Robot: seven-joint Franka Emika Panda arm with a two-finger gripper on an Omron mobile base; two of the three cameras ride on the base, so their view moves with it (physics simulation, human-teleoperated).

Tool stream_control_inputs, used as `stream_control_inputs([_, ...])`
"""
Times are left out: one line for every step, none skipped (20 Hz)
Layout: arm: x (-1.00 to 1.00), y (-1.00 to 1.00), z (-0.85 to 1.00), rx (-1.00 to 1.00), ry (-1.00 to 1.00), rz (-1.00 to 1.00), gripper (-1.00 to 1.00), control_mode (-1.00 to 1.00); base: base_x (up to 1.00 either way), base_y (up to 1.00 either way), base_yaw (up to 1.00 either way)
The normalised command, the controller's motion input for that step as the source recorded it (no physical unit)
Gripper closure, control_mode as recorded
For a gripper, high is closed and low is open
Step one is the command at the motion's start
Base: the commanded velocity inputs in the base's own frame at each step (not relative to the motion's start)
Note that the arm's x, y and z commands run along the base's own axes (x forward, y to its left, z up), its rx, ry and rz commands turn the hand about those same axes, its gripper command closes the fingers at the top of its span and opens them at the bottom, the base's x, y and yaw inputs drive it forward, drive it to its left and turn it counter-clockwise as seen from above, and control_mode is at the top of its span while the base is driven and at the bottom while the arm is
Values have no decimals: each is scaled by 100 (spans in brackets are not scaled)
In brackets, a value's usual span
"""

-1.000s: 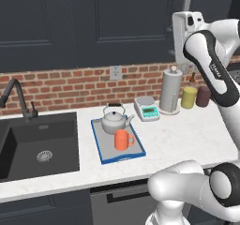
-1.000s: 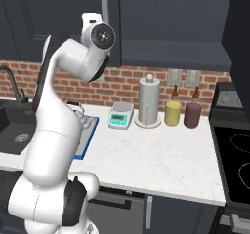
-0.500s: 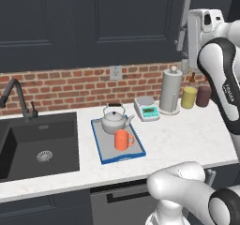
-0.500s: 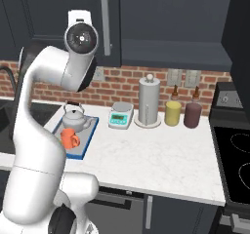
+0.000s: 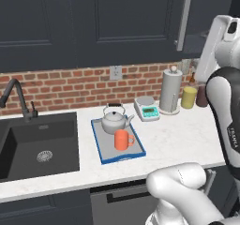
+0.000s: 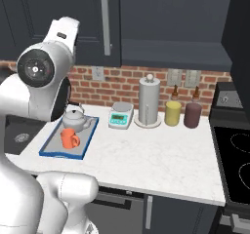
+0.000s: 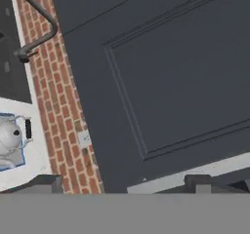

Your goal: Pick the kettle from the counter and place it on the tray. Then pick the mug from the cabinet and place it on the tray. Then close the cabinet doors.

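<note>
The silver kettle (image 5: 114,120) and the orange mug (image 5: 123,139) stand side by side on the blue-rimmed tray (image 5: 97,143) on the white counter (image 5: 178,135). From the right, the kettle (image 6: 74,118), mug (image 6: 69,138) and tray (image 6: 86,146) lie left of the scale. My gripper (image 7: 122,186) is open, nothing between its fingertips (image 7: 46,182), close in front of a navy cabinet door (image 7: 176,72). That door (image 5: 140,22) with its bar handle (image 5: 183,20) looks shut. Right of it the cabinet (image 6: 171,28) stands open, its other door (image 6: 240,38) swung out.
A white scale (image 5: 147,108), paper-towel roll (image 5: 170,92), yellow canister (image 5: 189,97) and dark-red canister (image 6: 192,115) line the brick wall. The dark sink (image 5: 40,144) with its faucet (image 5: 19,97) lies left of the tray. A cooktop (image 6: 234,165) is at the right.
My arm has swung, its upper links moving toward the camera in the right base view and the hand shifting right in the left base view. Kettle, mug and handled door have stayed put.
</note>
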Motion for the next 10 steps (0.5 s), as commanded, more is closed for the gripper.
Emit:
stream_control_inputs([-83, -9, 6, 53, 0, 0, -100, -100, 0, 0, 0])
stream_control_inputs([-76, -3, 4, 52, 0, 0, -100, -100, 0, 0, 0])
stream_control_inputs([-68, 0, 0, 52, 0, 0, -100, -100, 0, 0, 0])
stream_control_inputs([-57, 0, 0, 52, 0, -2, -100, -100, 0, 0, 0])
stream_control_inputs([-52, 0, 0, 52, 0, -3, -100, -100, 0, 0, 0])
stream_control_inputs([-44, 0, 0, 52, 0, -8, -100, -100, 0, 0, 0])
stream_control_inputs([-40, 0, 0, 52, 0, -11, -100, -100, 0, 0, 0])
stream_control_inputs([-41, 0, 0, 52, 0, -15, -100, -100, 0, 0, 0])
stream_control_inputs([-44, 1, 0, 52, 0, -21, -100, -100, 0, 0, 0])
stream_control_inputs([-37, 7, 0, 47, 3, -28, -100, -100, 0, 0, 0])
